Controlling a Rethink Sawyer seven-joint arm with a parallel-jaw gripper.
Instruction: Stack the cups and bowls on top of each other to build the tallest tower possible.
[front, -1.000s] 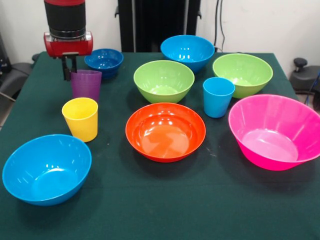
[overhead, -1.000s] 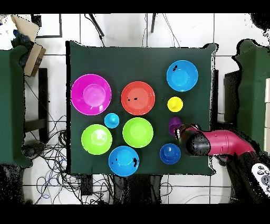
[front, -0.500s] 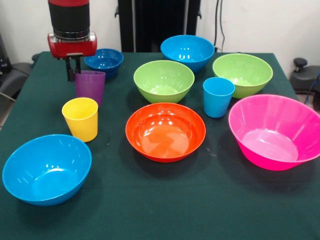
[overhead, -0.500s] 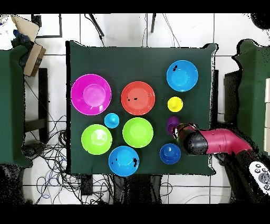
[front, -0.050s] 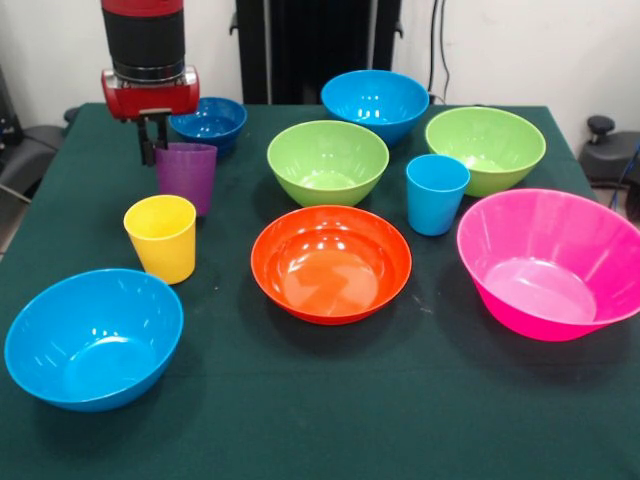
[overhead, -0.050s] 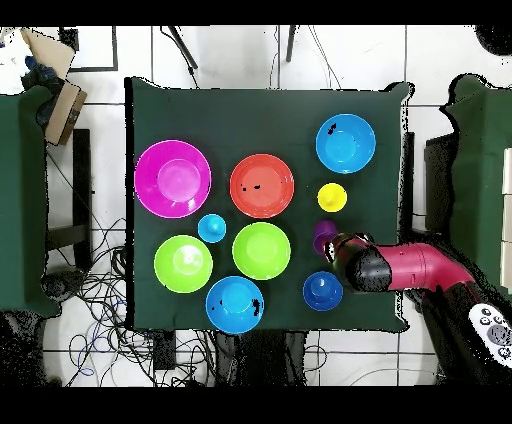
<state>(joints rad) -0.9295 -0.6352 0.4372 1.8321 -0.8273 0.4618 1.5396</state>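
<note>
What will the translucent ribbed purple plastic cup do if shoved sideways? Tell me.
The translucent ribbed purple plastic cup is taller than its base is wide, so a high shove would probably tip it rather than slide it. It looks thin-walled and empty, likely light. Once on its side, its round body would probably roll across the green tablecloth.

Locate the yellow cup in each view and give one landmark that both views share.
Front view: yellow cup at left, between the purple cup behind it and a light blue bowl in front.
Overhead view: yellow cup at right, below the light blue bowl.
Shared landmark: the orange bowl beside it.
</note>
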